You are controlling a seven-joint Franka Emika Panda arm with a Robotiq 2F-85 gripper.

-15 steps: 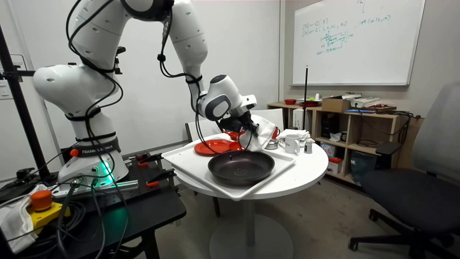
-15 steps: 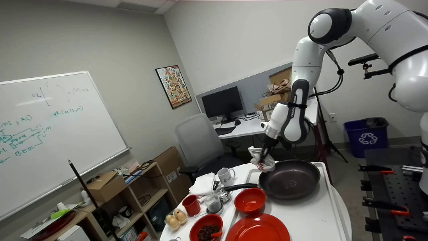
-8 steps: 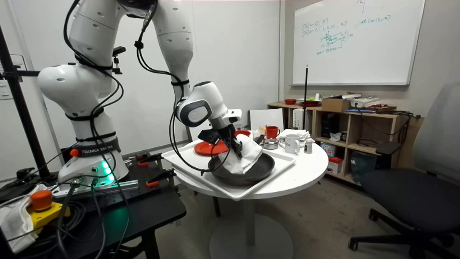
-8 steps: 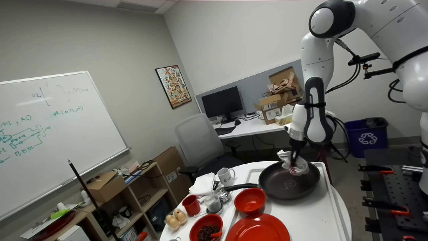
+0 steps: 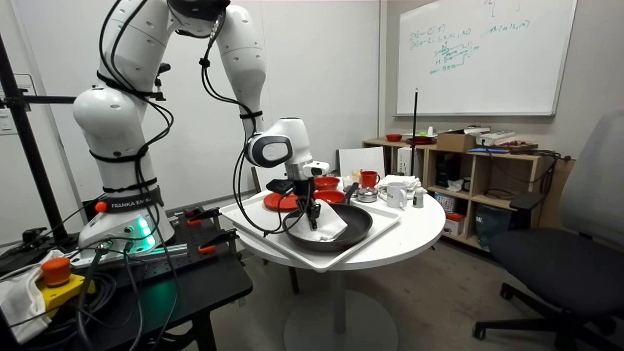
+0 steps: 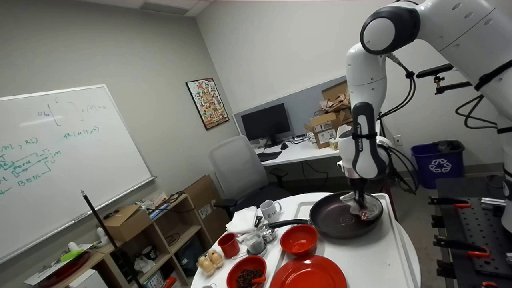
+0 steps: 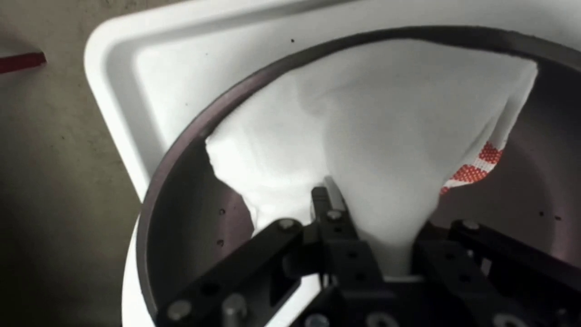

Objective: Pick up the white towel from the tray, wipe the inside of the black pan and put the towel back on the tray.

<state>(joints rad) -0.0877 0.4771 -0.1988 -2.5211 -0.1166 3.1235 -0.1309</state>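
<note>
The white towel (image 5: 330,225) has a red-checked stripe, seen in the wrist view (image 7: 386,113). My gripper (image 5: 313,225) points down, shut on the towel, which bunches between its fingers in the wrist view (image 7: 365,213); the towel hides the right fingertip. The towel spreads inside the black pan (image 5: 358,228), against the wall nearer the robot base. The pan rests on the white tray (image 5: 258,214), its handle pointing away from the robot. In an exterior view, towel (image 6: 374,209) and gripper (image 6: 362,205) are at the right part of the pan (image 6: 328,220).
A red plate (image 6: 308,276) and red bowl (image 6: 299,240) sit beside the pan. A white mug (image 6: 271,211), folded white cloths (image 6: 242,221), a red mug (image 6: 229,245), a glass jar (image 6: 255,242), eggs (image 6: 210,262) and another red bowl (image 6: 244,262) stand past the handle.
My gripper has carried the towel from above the pan's rim down into the pan, toward the side nearer the robot base. The towel now lies lower and flatter. The pan has not moved.
</note>
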